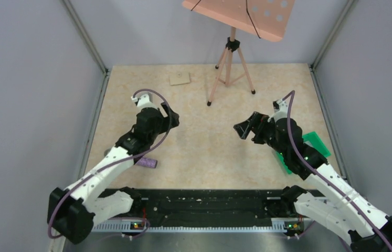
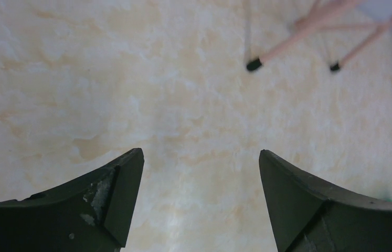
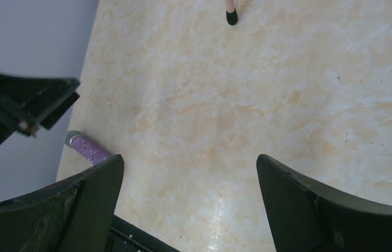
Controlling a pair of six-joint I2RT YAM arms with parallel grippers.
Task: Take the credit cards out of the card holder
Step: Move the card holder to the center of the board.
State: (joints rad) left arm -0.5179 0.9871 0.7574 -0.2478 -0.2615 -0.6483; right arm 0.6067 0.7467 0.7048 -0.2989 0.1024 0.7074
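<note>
Both the left fingers and right fingers gape wide, empty; the card holder lies folded, well apart.

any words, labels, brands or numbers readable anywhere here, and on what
No text can be read in any view.
card holder: a small mark at its middle, too small to tell whether it is writing.
pink stand top: only round holes and dark lines, no lettering.
purple microphone: no label shows.
green tray: no lettering shows.
</note>
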